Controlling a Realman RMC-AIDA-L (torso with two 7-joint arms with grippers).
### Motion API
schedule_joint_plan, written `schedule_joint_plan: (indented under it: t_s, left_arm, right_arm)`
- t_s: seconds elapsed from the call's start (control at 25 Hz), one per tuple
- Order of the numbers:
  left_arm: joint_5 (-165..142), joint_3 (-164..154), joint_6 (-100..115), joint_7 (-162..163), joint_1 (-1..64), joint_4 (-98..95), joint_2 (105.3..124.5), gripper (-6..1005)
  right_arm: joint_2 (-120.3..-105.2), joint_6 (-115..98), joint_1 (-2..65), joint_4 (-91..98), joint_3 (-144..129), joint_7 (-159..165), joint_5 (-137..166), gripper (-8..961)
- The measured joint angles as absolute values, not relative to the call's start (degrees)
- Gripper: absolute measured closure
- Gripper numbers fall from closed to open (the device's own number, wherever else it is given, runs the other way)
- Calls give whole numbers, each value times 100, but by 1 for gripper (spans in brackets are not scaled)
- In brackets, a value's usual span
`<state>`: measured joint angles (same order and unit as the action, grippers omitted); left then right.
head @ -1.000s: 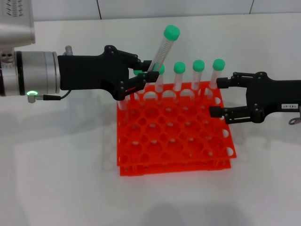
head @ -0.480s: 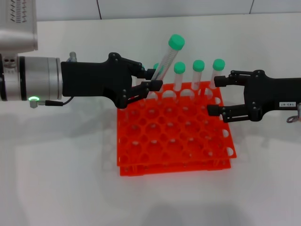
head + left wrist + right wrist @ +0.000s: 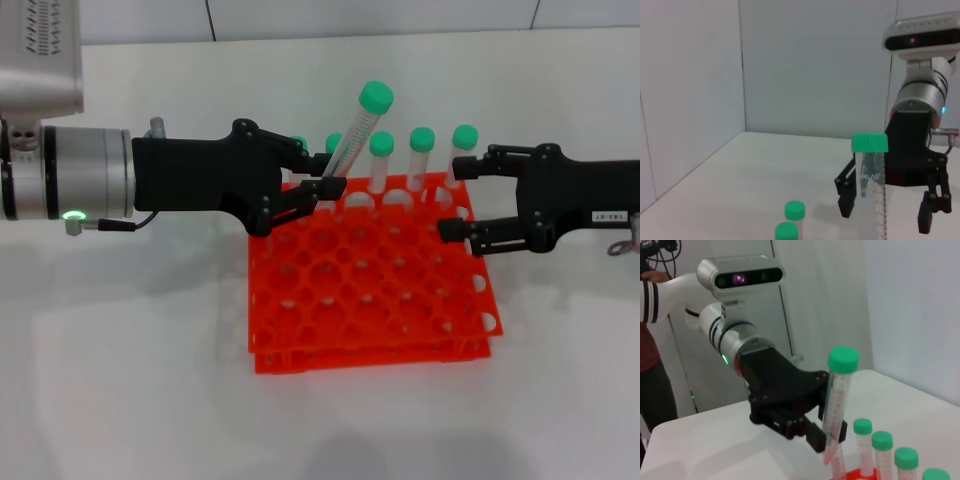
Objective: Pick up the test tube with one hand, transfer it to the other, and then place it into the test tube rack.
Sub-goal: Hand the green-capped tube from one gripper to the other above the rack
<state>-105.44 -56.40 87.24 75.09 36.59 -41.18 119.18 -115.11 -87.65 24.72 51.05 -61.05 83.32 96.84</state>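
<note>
Test tube [image 3: 358, 130] with the green cap was up in the air over the back left part of the orange-red rack [image 3: 372, 330]. It leaned, with its cap up and toward the right. The left gripper [image 3: 325, 180] had its two black fingers squeezed on the lower part of the tube. This gripper came in from the left, on a silver wrist with a small green light.

The rack sat on the white table [image 3: 130, 380]. Its near rows of round holes had no tubes in them. More tubes with green caps [image 3: 422, 140] stood up straight in its back row.

The right gripper [image 3: 455, 197] hung over the right back part of the rack, well apart from the held tube. Its fingers were spread wide, with nothing between them. It had a small white label on it.
</note>
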Motion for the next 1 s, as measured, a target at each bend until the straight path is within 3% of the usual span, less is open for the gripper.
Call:
schedule_joint_plan:
  t_s: [1.0]
  left_arm:
    - [-10581,-5712,8716,7515,3612,-4060,11918,800]
  right_arm:
    - [-11514,-8821,2730,5808,-6099,8896,9568,214]
